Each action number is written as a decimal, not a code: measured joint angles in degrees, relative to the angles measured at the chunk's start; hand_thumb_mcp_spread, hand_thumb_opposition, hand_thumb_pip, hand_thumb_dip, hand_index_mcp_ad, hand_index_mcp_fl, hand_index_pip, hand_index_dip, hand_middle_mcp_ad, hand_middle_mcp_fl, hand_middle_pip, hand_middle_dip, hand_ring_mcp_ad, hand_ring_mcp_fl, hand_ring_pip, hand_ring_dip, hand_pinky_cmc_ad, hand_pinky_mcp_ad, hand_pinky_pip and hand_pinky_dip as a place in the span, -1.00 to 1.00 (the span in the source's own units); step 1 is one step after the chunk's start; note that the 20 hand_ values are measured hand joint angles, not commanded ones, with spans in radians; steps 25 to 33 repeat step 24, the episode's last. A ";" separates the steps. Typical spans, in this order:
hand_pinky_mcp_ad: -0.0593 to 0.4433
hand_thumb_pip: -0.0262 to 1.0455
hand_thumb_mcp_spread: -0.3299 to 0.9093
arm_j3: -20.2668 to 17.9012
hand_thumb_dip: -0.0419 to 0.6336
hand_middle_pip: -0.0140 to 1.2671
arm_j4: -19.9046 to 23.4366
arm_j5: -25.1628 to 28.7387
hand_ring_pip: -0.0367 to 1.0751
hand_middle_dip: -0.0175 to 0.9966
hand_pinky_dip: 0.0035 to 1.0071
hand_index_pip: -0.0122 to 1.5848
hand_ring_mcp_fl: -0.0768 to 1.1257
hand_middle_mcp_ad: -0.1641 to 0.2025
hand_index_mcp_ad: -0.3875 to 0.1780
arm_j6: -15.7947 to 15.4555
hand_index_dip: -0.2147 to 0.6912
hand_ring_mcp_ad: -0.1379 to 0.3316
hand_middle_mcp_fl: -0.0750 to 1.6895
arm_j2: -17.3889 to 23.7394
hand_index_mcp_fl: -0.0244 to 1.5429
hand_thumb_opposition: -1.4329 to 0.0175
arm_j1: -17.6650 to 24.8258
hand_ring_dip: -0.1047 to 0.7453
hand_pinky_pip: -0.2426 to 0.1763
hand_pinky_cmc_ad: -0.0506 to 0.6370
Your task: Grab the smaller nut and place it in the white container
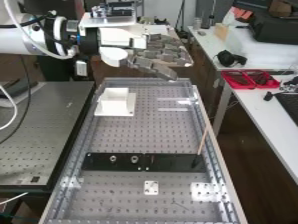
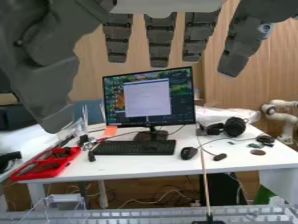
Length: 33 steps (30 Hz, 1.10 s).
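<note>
High over the bench's far end, the hand [image 1: 158,54] points toward the right in the high view, its fingers straight and apart with nothing between them. Beneath and to its left stands the white container [image 1: 115,101] on a white base. Well nearer the camera, the larger nut [image 1: 113,158] and the smaller nut rest on the flat black bar [image 1: 174,162]. In the wrist view the hand [image 2: 159,41] shows straight fingers and a thumb, none of them touching anything.
A thin wooden stick [image 1: 203,142] rises from the black bar's right end. Metal rails [image 1: 211,150] edge the perforated bench. A white plate [image 1: 151,187] lies nearer the camera. Red trays [image 1: 250,79] sit on the side table, with a monitor [image 2: 149,97] in the wrist view.
</note>
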 joint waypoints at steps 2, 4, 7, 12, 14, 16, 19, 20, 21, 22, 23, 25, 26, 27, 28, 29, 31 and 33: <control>0.41 0.38 -0.13 -0.18 -0.37 -0.78 -0.45 0.13 -0.80 -0.49 -0.39 -0.83 -0.88 0.30 -0.23 -0.28 -0.07 0.20 -0.89 0.19 -0.90 0.00 -0.06 -0.45 -0.27 0.25; 0.41 0.38 -0.13 -0.42 -0.37 -0.78 -0.44 0.52 -0.80 -0.49 -0.39 -0.83 -0.88 0.28 -0.23 -0.51 -0.07 0.20 -0.89 0.37 -0.90 0.00 -0.10 -0.45 -0.27 0.25; 0.40 0.38 -0.14 -0.87 -0.37 -0.78 -0.17 1.73 -0.81 -0.49 -0.39 -0.84 -0.88 0.30 -0.23 -0.78 -0.06 0.20 -0.89 0.74 -0.90 0.00 -0.12 -0.45 -0.28 0.25; 0.41 0.37 -0.14 -1.57 -0.37 -0.78 0.29 4.06 -0.81 -0.49 -0.39 -0.84 -0.88 0.30 -0.23 -1.62 -0.06 0.20 -0.89 1.67 -0.90 0.00 0.10 -0.45 -0.28 0.25; 0.41 0.35 -0.13 -1.79 -0.37 -0.78 0.38 4.81 -0.81 -0.49 -0.39 -0.84 -0.88 0.30 -0.23 -1.86 -0.06 0.20 -0.89 2.01 -0.90 0.00 0.24 -0.45 -0.27 0.31; 0.41 0.35 -0.13 -2.05 -0.37 -0.78 0.58 5.20 -0.80 -0.49 -0.39 -0.84 -0.88 0.30 -0.23 -1.92 -0.06 0.20 -0.89 2.35 -0.90 0.00 0.31 -0.45 -0.28 0.31; 0.41 0.35 -0.13 -2.34 -0.37 -0.78 0.91 5.31 -0.80 -0.49 -0.39 -0.85 -0.88 0.30 -0.23 -1.78 -0.07 0.20 -0.89 2.69 -0.90 0.00 0.32 -0.45 -0.28 0.31; 0.41 0.35 -0.13 -2.39 -0.37 -0.78 0.98 5.31 -0.80 -0.50 -0.39 -0.85 -0.88 0.30 -0.23 -1.61 -0.08 0.20 -0.89 2.76 -0.90 0.00 0.31 -0.45 -0.28 0.31; 0.41 0.35 -0.13 -2.39 -0.37 -0.78 0.98 5.31 -0.80 -0.50 -0.39 -0.85 -0.88 0.30 -0.23 -1.53 -0.06 0.20 -0.89 2.78 -0.90 0.00 0.31 -0.45 -0.28 0.31; 0.41 0.34 -0.13 -2.39 -0.37 -0.78 0.94 5.28 -0.81 -0.50 -0.39 -0.85 -0.88 0.30 -0.23 -1.33 -0.06 0.20 -0.89 2.83 -0.90 0.00 0.28 -0.45 -0.28 0.31; 0.41 0.34 -0.13 -2.39 -0.37 -0.78 0.82 5.20 -0.80 -0.49 -0.39 -0.85 -0.88 0.30 -0.23 -1.07 -0.05 0.20 -0.89 2.84 -0.90 0.00 0.25 -0.45 -0.28 0.31; 0.41 0.34 -0.13 -2.39 -0.37 -0.78 0.77 5.16 -0.80 -0.49 -0.39 -0.85 -0.88 0.30 -0.23 -0.85 -0.05 0.20 -0.89 2.86 -0.90 0.00 0.23 -0.45 -0.28 0.31; 0.41 0.34 -0.13 -2.39 -0.37 -0.78 0.77 5.16 -0.80 -0.49 -0.39 -0.85 -0.88 0.30 -0.23 -0.85 -0.05 0.20 -0.89 2.86 -0.90 0.00 0.23 -0.45 -0.28 0.31; 0.41 0.34 -0.13 -2.39 -0.37 -0.78 0.77 5.16 -0.80 -0.49 -0.39 -0.85 -0.88 0.30 -0.23 -0.85 -0.05 0.20 -0.89 2.86 -0.90 0.00 0.23 -0.45 -0.28 0.31; 0.41 0.34 -0.13 -2.39 -0.37 -0.78 0.77 5.16 -0.80 -0.49 -0.39 -0.85 -0.88 0.30 -0.23 -0.85 -0.05 0.20 -0.89 2.86 -0.90 0.00 0.23 -0.45 -0.28 0.31; 0.41 0.34 -0.13 -2.39 -0.37 -0.78 0.77 5.16 -0.80 -0.49 -0.39 -0.85 -0.88 0.30 -0.23 -0.85 -0.05 0.20 -0.89 2.86 -0.90 0.00 0.23 -0.45 -0.28 0.31; 0.41 0.34 -0.13 -2.39 -0.37 -0.78 0.77 5.16 -0.80 -0.49 -0.39 -0.85 -0.88 0.30 -0.23 -0.85 -0.05 0.20 -0.89 2.86 -0.90 0.00 0.23 -0.45 -0.28 0.31; 0.41 0.34 -0.13 -2.39 -0.37 -0.78 0.77 5.16 -0.80 -0.49 -0.39 -0.85 -0.88 0.30 -0.23 -0.85 -0.05 0.20 -0.89 2.86 -0.90 0.00 0.23 -0.45 -0.28 0.31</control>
